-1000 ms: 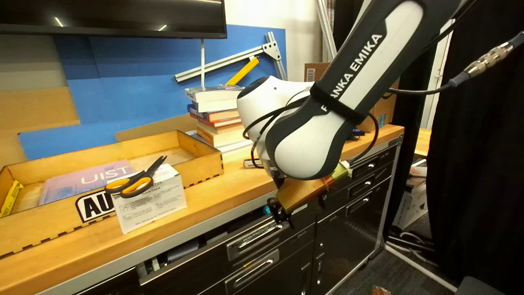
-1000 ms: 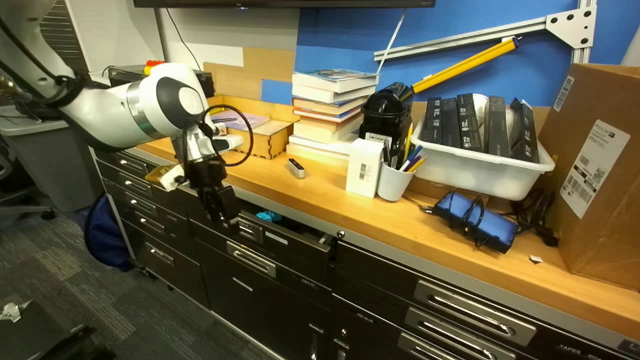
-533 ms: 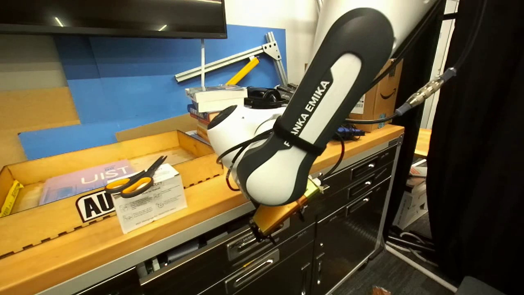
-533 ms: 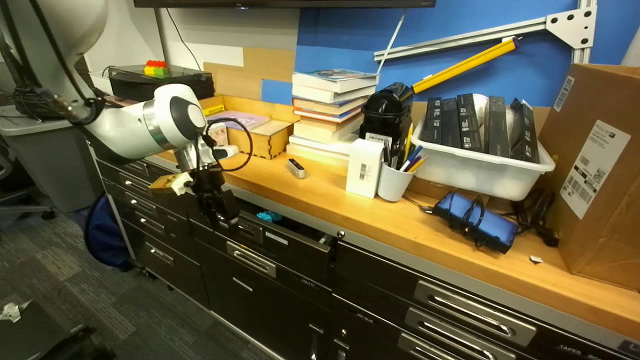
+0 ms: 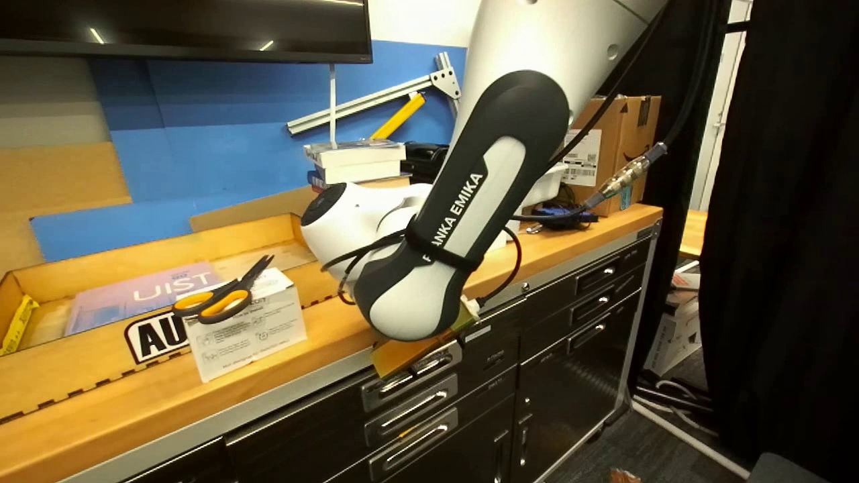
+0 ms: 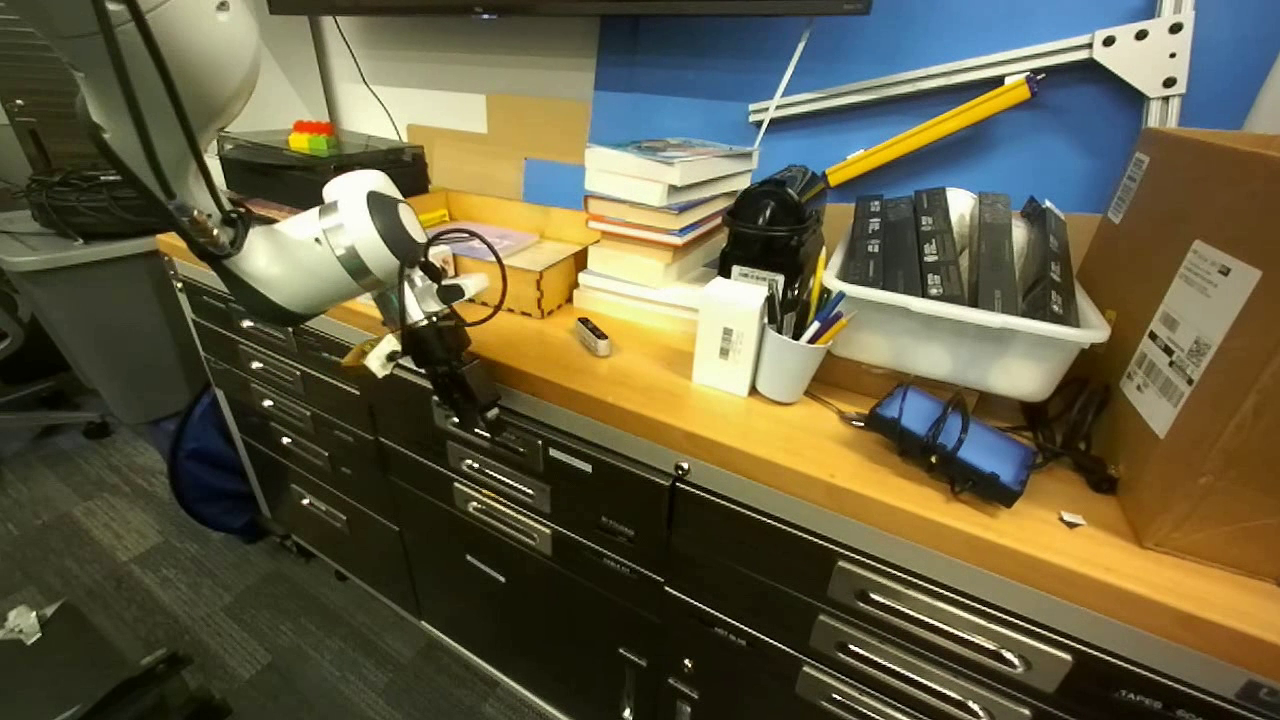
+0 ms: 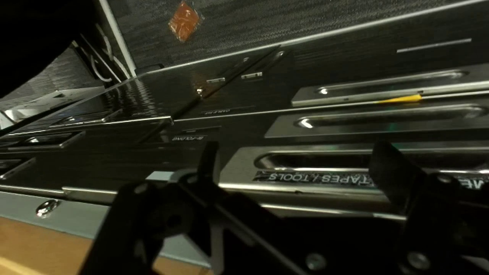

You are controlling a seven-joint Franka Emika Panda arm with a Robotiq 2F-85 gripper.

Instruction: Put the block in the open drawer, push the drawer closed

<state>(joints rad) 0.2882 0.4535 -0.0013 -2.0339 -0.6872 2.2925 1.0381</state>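
The drawer [image 6: 610,490] is dark grey, and its front stands flush or nearly flush with the neighbouring fronts in both exterior views [image 5: 302,424]. Its silver handle [image 7: 238,172], labelled "TAPES / TOOLS", shows in the wrist view. My gripper [image 7: 298,164] is open, with its fingers spread in front of the handle and nothing between them. In an exterior view the gripper [image 6: 478,420] is at the drawer front, just below the worktop edge; whether it touches is unclear. No block shows in the drawer; its inside is hidden.
An amber plate [image 5: 402,355] is fixed by my wrist. On the worktop [image 6: 640,390] stand a book stack [image 6: 655,230], a white box [image 5: 248,329] with scissors, a wooden tray [image 5: 335,268] and a pen cup [image 6: 790,365]. A red-yellow-green brick [image 6: 313,135] sits on a black box.
The drawer has gone from partly open to shut or nearly shut, and the light-blue thing inside is out of sight. The gripper dipped, then moved in toward the bench.
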